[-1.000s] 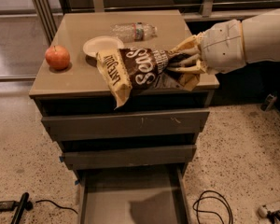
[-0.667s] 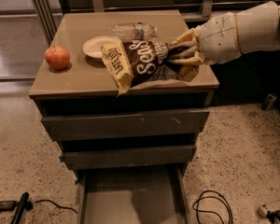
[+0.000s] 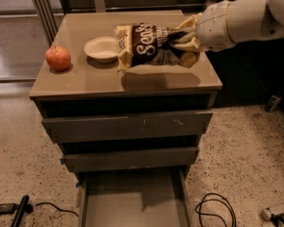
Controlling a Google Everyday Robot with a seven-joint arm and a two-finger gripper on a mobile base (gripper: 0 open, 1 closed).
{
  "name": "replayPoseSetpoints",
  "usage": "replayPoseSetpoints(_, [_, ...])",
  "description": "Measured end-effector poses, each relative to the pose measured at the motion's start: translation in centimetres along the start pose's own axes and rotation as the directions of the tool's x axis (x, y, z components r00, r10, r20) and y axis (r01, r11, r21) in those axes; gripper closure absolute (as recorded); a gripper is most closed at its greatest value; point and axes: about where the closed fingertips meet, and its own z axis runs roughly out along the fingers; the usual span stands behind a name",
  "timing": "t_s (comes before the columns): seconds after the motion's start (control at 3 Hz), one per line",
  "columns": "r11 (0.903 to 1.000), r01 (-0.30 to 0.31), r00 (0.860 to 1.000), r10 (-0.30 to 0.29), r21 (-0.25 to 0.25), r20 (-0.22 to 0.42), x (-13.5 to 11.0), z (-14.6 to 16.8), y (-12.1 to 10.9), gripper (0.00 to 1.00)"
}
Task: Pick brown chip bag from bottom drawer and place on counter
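The brown chip bag (image 3: 149,45), dark brown and cream-yellow with white "Sea Salt" script, hangs sideways in the air above the counter (image 3: 90,79), casting a shadow on it. My gripper (image 3: 182,38) comes in from the right on a white arm and is shut on the bag's right end. The bag's left end reaches over toward the white bowl (image 3: 101,48). The bottom drawer (image 3: 130,202) is pulled open at the lower middle, and only its plain grey floor shows.
A red apple (image 3: 58,57) sits on the counter's left side. The water bottle is hidden behind the bag. Two closed grey drawers (image 3: 128,126) lie under the counter. Black cables (image 3: 213,209) and a black tool (image 3: 20,211) lie on the speckled floor.
My gripper has carried the bag back, from in front of the counter's front edge to above its middle right. The bag now hides the water bottle.
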Motion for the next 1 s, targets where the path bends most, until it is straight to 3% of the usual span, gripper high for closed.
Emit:
replayPoseSetpoints(0.33, [0.9933,-0.031,0.997,0.038,0.111,-0.061,1.0,0.2,-0.5,1.00])
replayPoseSetpoints(0.67, [0.9736,-0.019,0.993,0.044,0.227,-0.106,2.8,0.4,-1.1,1.00])
replayPoseSetpoints(1.0, [0.9737,-0.019,0.993,0.044,0.227,-0.106,2.8,0.5,-1.1,1.00])
